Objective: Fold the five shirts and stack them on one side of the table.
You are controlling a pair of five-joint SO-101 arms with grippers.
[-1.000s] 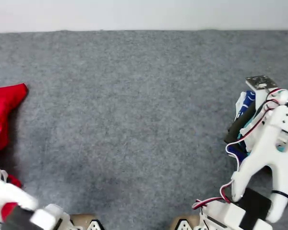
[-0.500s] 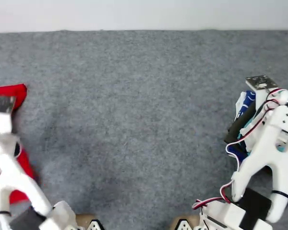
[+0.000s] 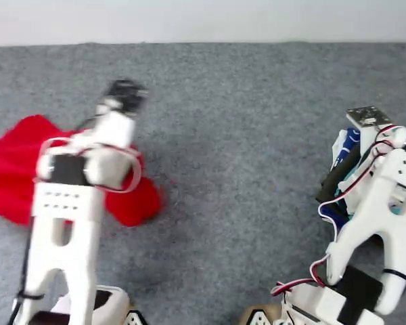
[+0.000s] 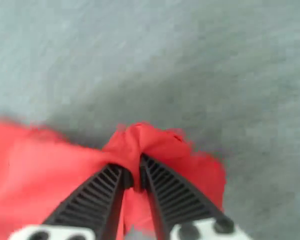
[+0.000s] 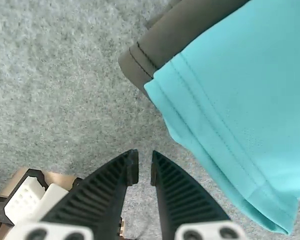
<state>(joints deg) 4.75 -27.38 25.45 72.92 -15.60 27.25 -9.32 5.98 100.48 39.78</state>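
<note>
Red shirt (image 3: 13, 169): it lies crumpled and not folded on the left part of the tabletop (image 3: 237, 135). One part of it is under the left arm (image 3: 64, 210).
Left hand (image 4: 131, 172): the two fingers are pressed together on a fold of the red shirt (image 4: 35, 165). The cloth makes a small peak between the fingertips.
Tabletop: it has a grey, rough cover.
Pile of shirts (image 3: 344, 152): it is at the right edge of the tabletop, under the right arm (image 3: 379, 203). Blue and dark layers can be seen.
Turquoise shirt (image 5: 240, 100): it lies on top of a dark grey shirt (image 5: 160, 45), and its hemmed edge is near the right hand.
Right hand (image 5: 140, 170): the fingers are almost together, with only a thin gap. It has hold of nothing and is over the grey cover, just beside the pile.
</note>
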